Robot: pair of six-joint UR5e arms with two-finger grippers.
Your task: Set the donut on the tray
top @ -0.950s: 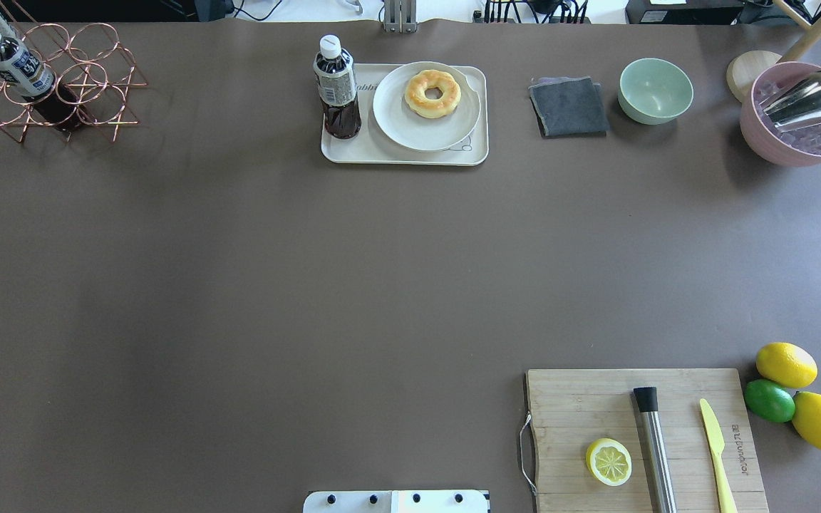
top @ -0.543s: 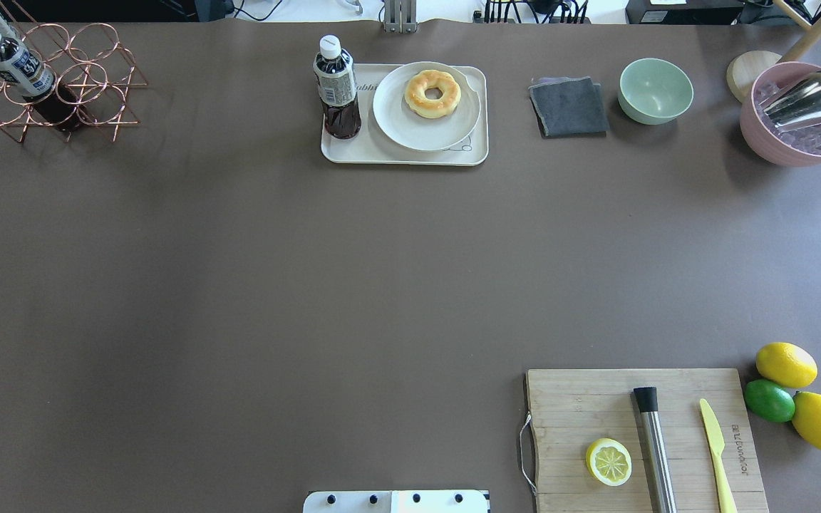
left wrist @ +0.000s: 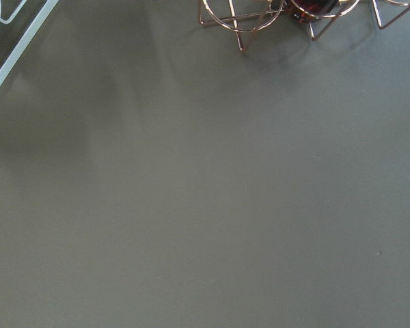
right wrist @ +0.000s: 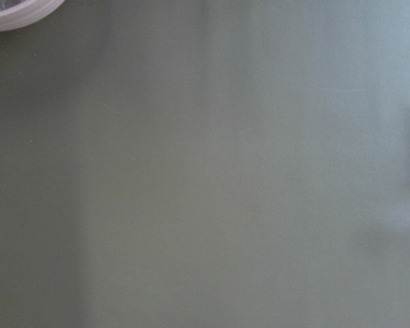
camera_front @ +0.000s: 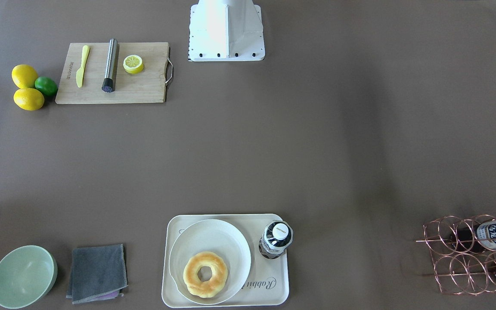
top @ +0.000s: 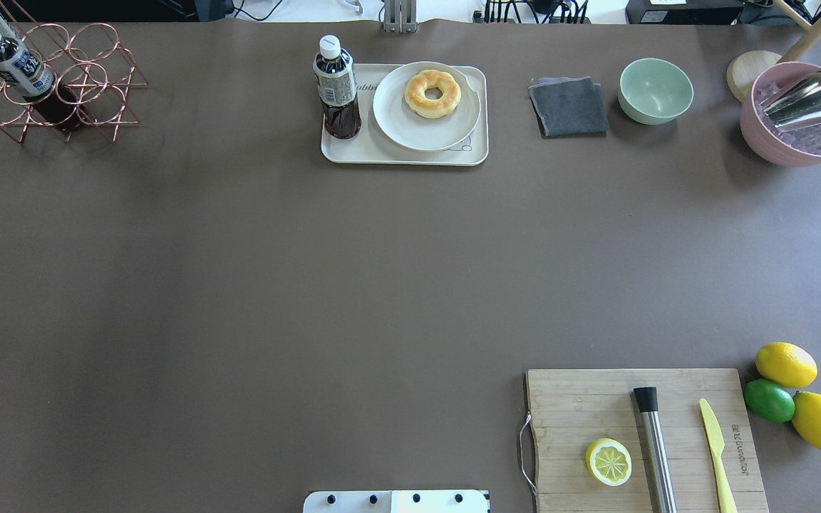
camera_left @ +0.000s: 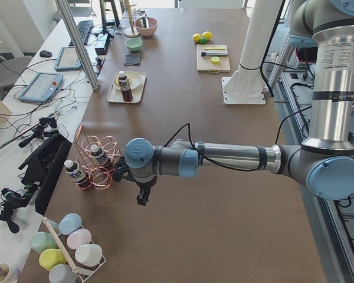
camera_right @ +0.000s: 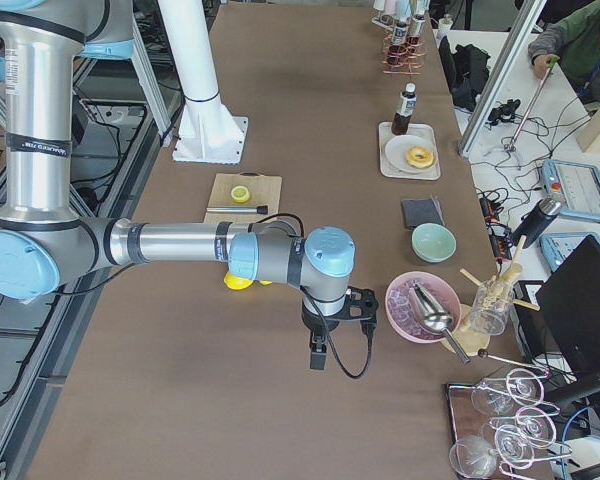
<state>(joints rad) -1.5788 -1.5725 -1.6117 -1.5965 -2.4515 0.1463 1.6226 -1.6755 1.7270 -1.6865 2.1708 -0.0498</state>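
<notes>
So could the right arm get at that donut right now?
Probably yes: the donut lies uncovered on the plate, and the bottle stands on the side away from the right gripper. Only a low cloth and green bowl lie roughly between.

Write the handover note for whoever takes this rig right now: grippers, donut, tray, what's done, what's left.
Left gripper: over bare table near the wire rack; open.
Right gripper: over bare table near the pink bowl; also open.
Donut: on the white plate, which sits on the tray beside the bottle.
Done: donut appears placed, via the plate.
Left: probably nothing.
</notes>
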